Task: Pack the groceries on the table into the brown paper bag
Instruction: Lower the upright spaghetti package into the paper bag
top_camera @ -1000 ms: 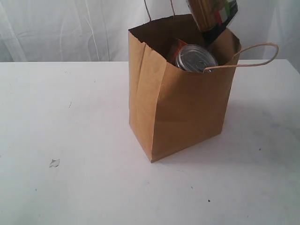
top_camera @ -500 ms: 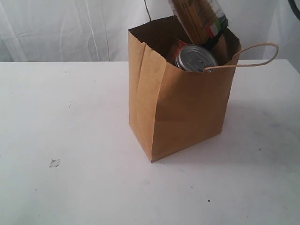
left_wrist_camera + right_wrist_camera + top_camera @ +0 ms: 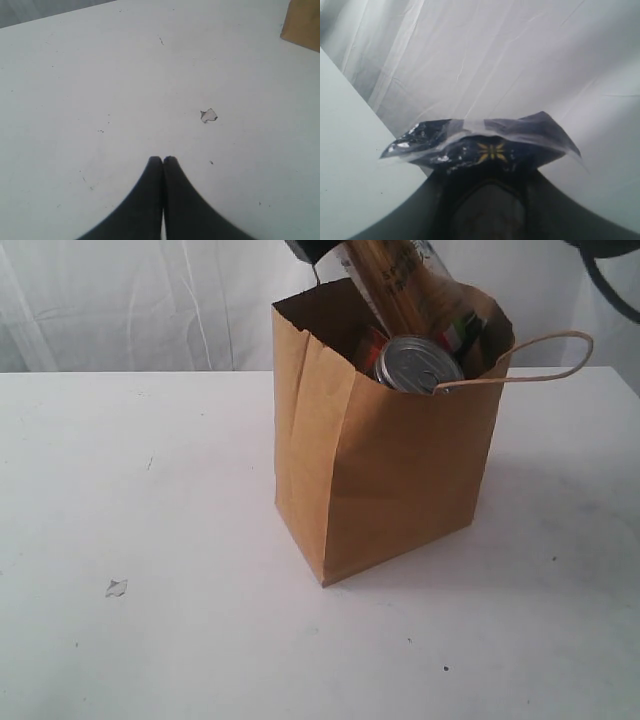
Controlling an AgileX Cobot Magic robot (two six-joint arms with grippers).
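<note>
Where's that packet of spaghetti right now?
In the exterior view, right of centre, the spaghetti packet leans out of the brown paper bag, its lower end behind the silver can, its upper end held by the right gripper.

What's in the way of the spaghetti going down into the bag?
The can sits high in the bag, just in front of the lower end of the spaghetti, crowding the opening. Whether it blocks the way down is hidden.

L gripper (image 3: 163, 160): two matte black fingers, smooth, tapering to rounded tips. R gripper (image 3: 490, 175): also black, w/ broader curved shells.
</note>
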